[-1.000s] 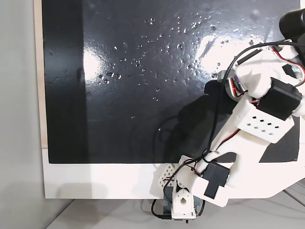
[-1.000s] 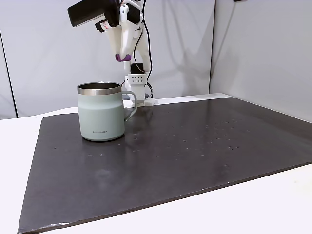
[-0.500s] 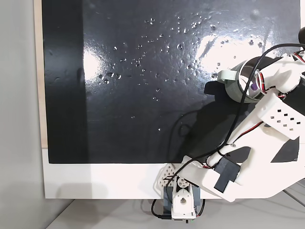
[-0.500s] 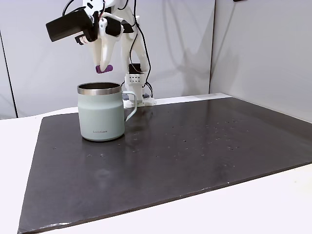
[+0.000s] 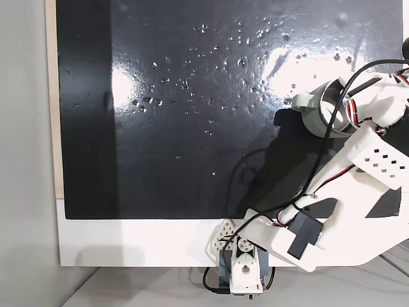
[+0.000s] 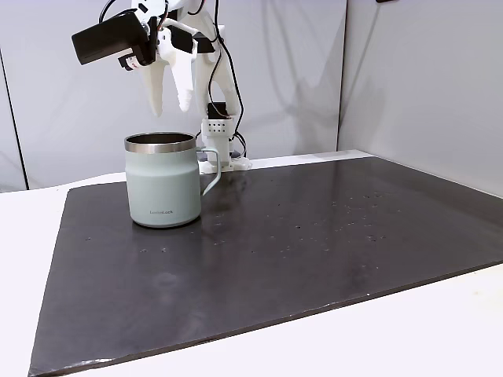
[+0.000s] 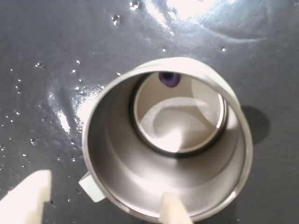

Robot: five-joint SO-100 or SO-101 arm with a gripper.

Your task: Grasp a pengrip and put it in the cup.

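Note:
The cup [image 6: 163, 188] stands on the left of the black mat, pale grey-green with a steel rim and its handle to the right. My gripper [image 6: 170, 111] hangs open just above its mouth, with nothing between the white fingers. The wrist view looks straight down into the cup [image 7: 93, 121]. The purple pengrip [image 7: 169, 78] lies on the shiny bottom against the far wall, and both fingertips [image 7: 28, 200] show at the lower edge. From above, the arm covers the right part of the cup [image 5: 303, 105] at the right edge.
The black mat [image 6: 314, 236] spreads wide to the right of the cup, dotted with small droplets or specks [image 5: 211, 77]. The arm's base [image 5: 243, 268] sits at the near white table edge in the top-down fixed view. A white wall stands behind.
Half a second ago the fingers held the purple pengrip above the cup. They have since spread apart and the pengrip has dropped into the cup. The arm has barely moved.

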